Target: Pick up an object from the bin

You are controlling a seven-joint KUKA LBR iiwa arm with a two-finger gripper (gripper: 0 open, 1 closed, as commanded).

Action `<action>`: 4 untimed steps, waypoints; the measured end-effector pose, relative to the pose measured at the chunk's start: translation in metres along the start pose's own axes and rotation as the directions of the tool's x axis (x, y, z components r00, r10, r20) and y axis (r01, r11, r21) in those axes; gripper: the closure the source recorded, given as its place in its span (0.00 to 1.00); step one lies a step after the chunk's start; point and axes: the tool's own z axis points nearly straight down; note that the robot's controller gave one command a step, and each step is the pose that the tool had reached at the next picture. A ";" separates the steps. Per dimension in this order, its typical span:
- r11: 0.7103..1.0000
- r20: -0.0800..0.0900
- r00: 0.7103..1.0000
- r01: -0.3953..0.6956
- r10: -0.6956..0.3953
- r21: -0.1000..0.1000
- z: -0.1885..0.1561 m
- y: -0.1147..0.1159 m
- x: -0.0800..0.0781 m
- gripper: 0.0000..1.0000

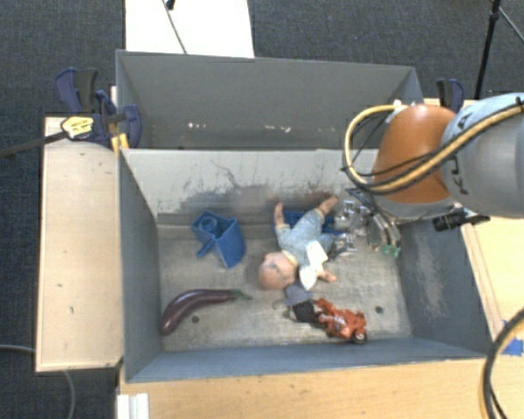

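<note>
My gripper (348, 234) hangs low at the right of the bin floor, right beside the legs of a baby doll (295, 243) in pale blue clothes. The doll lies aslant in the middle, head toward the front, feet toward the back right. Whether the fingers touch the doll or stand apart from it is hidden by the gripper's body. In front of the doll lies a small red and black toy figure (330, 317).
A blue plastic scoop-shaped piece (220, 237) rests at the back left of the floor. A dark purple aubergine (195, 305) lies along the front left. The arm with its orange cover and cables comes in over the bin's right wall.
</note>
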 end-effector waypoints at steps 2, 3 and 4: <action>1.000 -0.039 0.999 -0.030 0.030 0.004 -0.044 -0.004 0.010 1.00; 0.999 -0.037 0.999 -0.032 0.032 0.004 -0.113 -0.004 0.002 1.00; 1.000 -0.028 0.999 -0.029 0.029 0.004 -0.151 -0.002 0.004 1.00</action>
